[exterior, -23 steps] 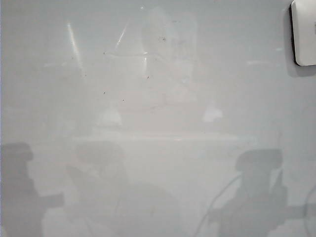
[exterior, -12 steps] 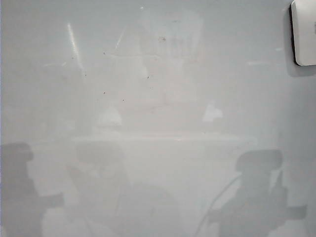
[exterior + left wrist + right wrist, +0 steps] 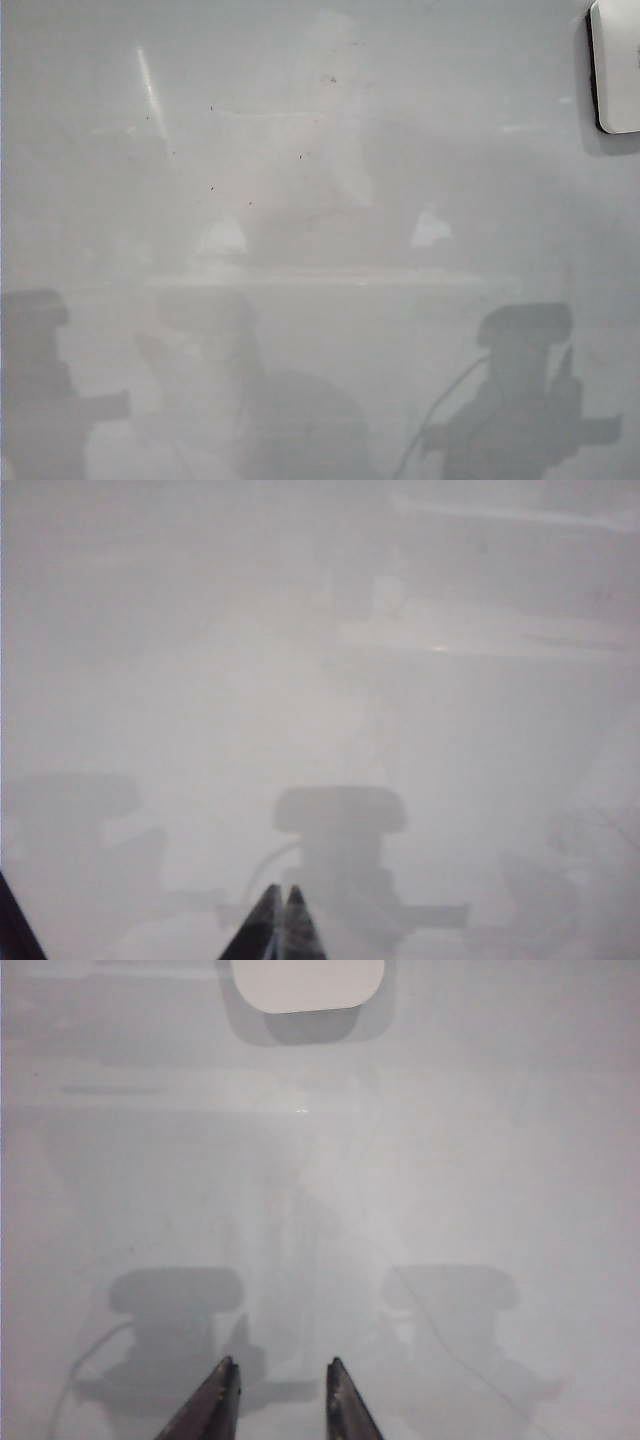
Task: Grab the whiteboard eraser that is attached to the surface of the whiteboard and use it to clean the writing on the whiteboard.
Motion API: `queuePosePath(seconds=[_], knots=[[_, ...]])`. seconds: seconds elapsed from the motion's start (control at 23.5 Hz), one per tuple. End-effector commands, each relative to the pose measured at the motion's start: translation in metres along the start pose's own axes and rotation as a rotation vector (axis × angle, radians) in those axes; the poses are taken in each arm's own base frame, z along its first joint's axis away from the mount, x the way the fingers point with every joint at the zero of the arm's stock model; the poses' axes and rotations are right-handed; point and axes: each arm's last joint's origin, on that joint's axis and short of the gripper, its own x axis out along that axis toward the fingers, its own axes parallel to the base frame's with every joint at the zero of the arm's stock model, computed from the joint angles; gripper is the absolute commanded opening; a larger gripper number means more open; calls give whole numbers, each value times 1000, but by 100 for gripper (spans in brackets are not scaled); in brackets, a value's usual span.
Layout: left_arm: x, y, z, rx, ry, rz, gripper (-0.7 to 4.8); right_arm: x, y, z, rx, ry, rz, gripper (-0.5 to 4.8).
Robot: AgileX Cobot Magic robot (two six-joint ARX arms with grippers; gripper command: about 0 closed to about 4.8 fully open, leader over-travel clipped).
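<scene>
The whiteboard fills every view, a glossy pale grey surface crossed by faint smudges, a few bright reflected streaks and soft grey reflections of the robot's arms along its near edge. No blue writing shows on it; only some tiny dark specks sit in the far middle area, well away from the whiteboard eraser. That eraser, a white block with rounded corners and a thin dark edge, lies flat against the whiteboard at its far right corner, partly cut off by the frame in the exterior view; in the right wrist view the same eraser lies straight ahead of the right end effector, well apart from it. The right end effector's two dark fingertips stand a modest gap apart with nothing between them, above bare board. The left end effector is over the left part of the whiteboard, far from the eraser, its fingertips pressed together and holding nothing.
</scene>
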Motion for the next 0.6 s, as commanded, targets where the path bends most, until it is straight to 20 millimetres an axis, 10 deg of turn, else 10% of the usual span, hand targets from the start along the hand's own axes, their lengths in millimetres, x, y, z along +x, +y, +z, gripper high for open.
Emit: queuePosePath(seconds=[0.04, 0.6], knots=[[0, 1, 2, 11, -5, -9, -5, 0, 0, 0, 1, -11, -5, 131], [-1, -3, -1, 35, 31, -185, -5, 0, 0, 0, 1, -10, -5, 131]])
